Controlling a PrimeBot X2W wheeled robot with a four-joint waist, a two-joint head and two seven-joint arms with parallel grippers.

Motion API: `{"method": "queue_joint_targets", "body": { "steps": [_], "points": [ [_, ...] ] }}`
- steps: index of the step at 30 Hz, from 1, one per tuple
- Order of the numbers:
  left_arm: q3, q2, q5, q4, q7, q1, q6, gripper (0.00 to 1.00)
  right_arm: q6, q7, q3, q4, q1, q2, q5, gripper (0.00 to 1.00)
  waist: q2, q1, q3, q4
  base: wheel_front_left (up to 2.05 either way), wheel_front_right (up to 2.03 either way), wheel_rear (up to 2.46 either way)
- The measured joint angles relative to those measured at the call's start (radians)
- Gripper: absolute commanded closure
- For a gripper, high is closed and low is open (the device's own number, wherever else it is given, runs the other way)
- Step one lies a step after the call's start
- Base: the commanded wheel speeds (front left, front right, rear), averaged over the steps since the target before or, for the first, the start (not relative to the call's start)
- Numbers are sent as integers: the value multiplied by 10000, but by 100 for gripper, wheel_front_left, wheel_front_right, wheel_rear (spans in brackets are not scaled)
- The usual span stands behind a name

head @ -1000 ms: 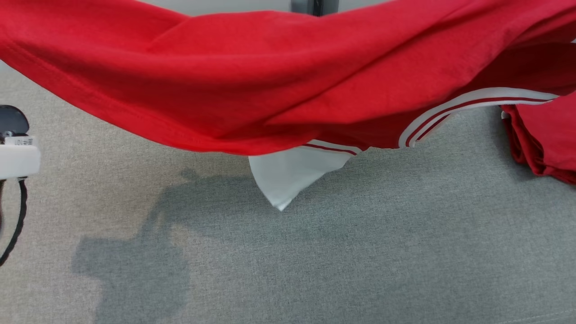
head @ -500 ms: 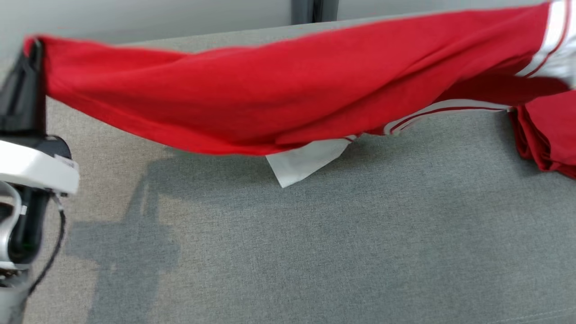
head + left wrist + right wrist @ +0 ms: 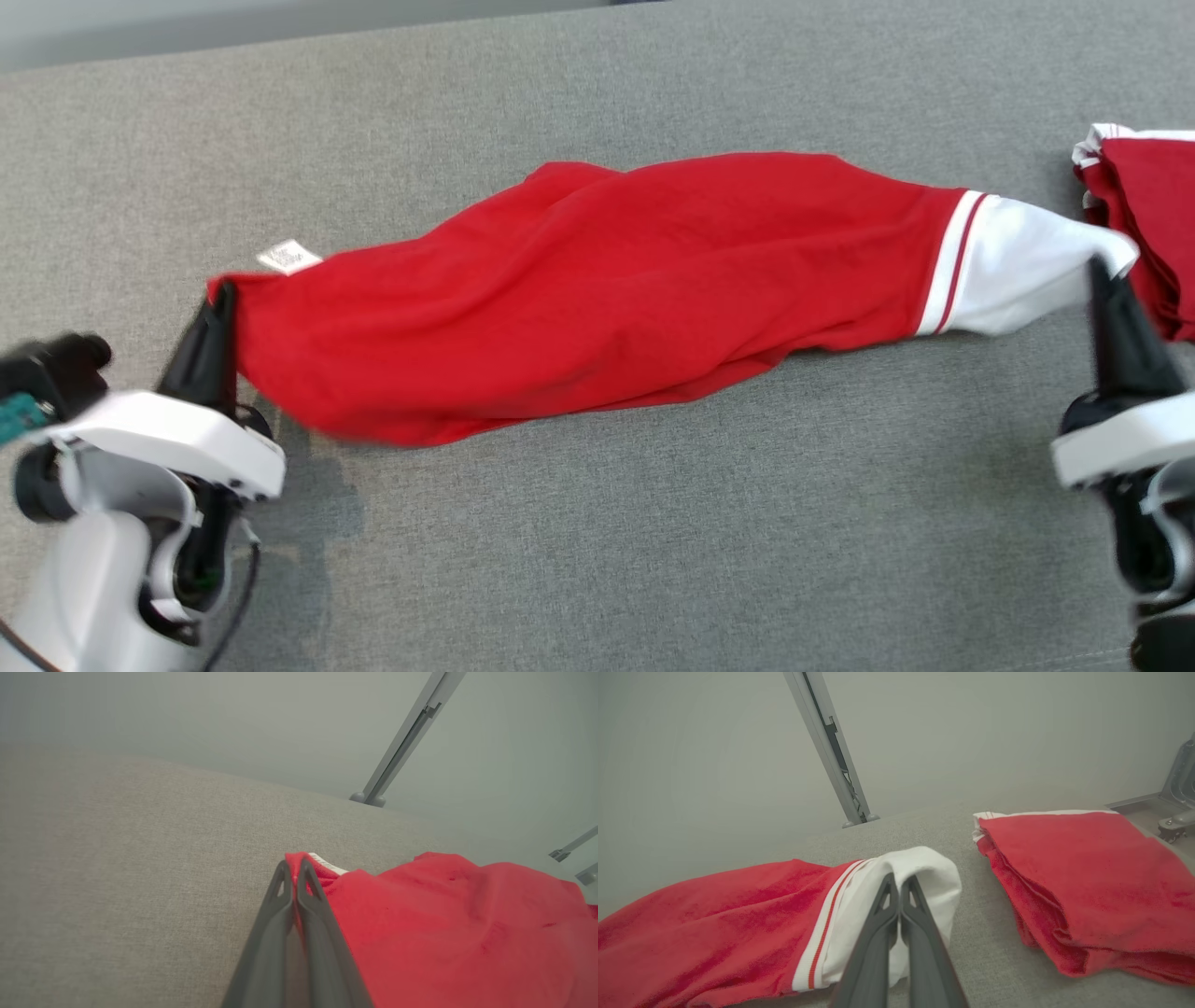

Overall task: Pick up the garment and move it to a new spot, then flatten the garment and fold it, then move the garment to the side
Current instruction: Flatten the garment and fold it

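Head view: the garment [image 3: 597,289] lies as a rumpled band across the middle of the counter [image 3: 653,523], the left claw [image 3: 222,297] pinched on its red left corner, the right claw [image 3: 1097,271] pinched on its white right end. Relocation looks done; flattening, folding and moving aside remain.

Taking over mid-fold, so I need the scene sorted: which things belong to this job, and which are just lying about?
In the job: red garment, stretched over the grey surface; left gripper, shut on its red end; right gripper, shut on its white end.
Lying about: folded red stack, beside the right gripper; metal post behind.
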Motion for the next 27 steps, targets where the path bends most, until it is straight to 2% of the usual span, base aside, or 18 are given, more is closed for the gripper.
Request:
{"method": "queue_joint_targets", "body": {
  "steps": [5,6,7,8,9,10,11,12,13,18,23,27],
  "points": [
    [-203,-428,-36,1275,-773,-10,-533,100,0,-573,541,1101,168,196,255,100,0,1,180,10,0,0,0],
    [-226,-458,0,1448,-961,-69,-600,82,0,-685,646,1246,171,211,343,100,0,0,192,11,0,0,0],
    [-230,-462,38,1578,-1122,-131,-656,55,0,-796,744,1371,171,221,389,100,0,0,197,7,0,0,0],
    [-222,-472,105,1645,-1356,-161,-694,0,0,-903,828,1465,167,217,418,100,0,0,199,1,0,0,0],
    [-244,-477,182,1708,-1524,-182,-711,0,0,-1016,930,1526,156,201,420,100,0,0,194,-7,0,0,0],
    [-278,-483,314,1741,-1680,-180,-706,0,0,-1122,1003,1574,137,194,418,87,0,0,178,-16,0,0,0],
    [-272,-497,393,1730,-1883,-177,-658,0,0,-1227,1057,1595,125,176,412,55,0,0,155,-22,0,0,0],
    [-268,-499,510,1685,-2061,-170,-593,0,0,-1308,1099,1605,119,138,384,3,0,0,126,-25,0,0,0],
    [-245,-500,644,1607,-2228,-140,-485,0,0,-1392,1112,1595,120,107,341,0,0,0,92,-23,0,0,0],
    [-98,-470,1352,982,-2663,221,54,0,0,-1653,963,1258,269,6,-178,0,0,0,-114,-3,0,0,0],
    [92,-451,2343,-435,-2801,1090,761,0,0,-1776,374,276,849,36,-1229,0,0,0,-441,19,0,0,0],
    [140,-504,2890,-1611,-2824,1964,1141,0,0,-1804,207,-752,1290,238,-1965,0,0,0,-750,-10,0,0,0]
  ]
}}
